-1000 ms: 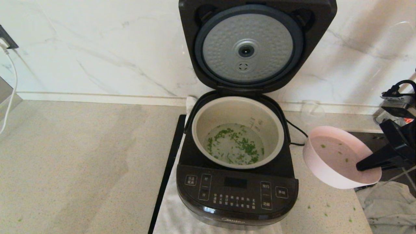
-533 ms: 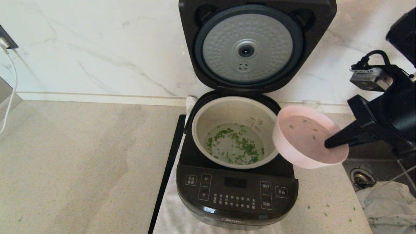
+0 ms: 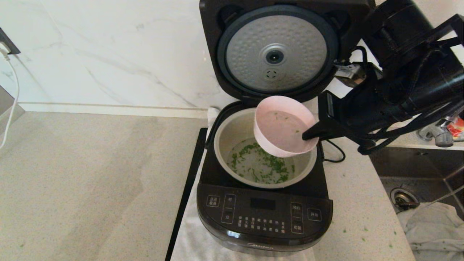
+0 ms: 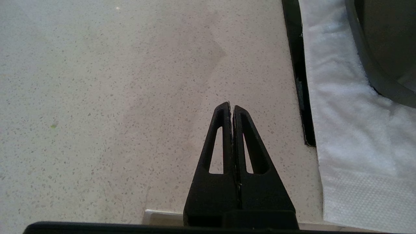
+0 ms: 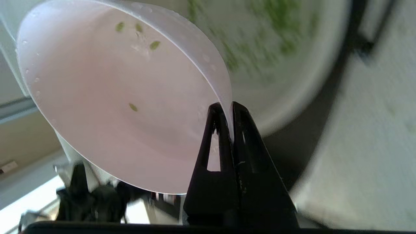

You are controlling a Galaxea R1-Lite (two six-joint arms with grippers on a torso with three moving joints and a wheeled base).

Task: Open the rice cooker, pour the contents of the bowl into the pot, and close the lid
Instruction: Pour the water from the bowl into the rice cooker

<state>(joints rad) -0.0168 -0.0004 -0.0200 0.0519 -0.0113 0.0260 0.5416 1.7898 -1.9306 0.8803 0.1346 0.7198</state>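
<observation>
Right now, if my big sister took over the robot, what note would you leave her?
Right gripper: shut on the rim of the pink bowl, held tilted over the pot.
Left gripper: shut, empty, parked over the counter.
Rice cooker: lid up.
Done: chopped greens and liquid are in the pot; the bowl still holds liquid and a few green bits.
Left: pour the rest into the pot, put the bowl down, close the lid.

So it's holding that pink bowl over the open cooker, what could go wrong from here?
1. The right gripper pinches only the thin, wet rim of the bowl; it might slip and drop into the pot.
2. The arm is close beside the raised lid; a bump could knock it down.
3. The bowl hangs tilted near the pot's right side, so leftover green bits could land on the counter, where some already lie.
</observation>
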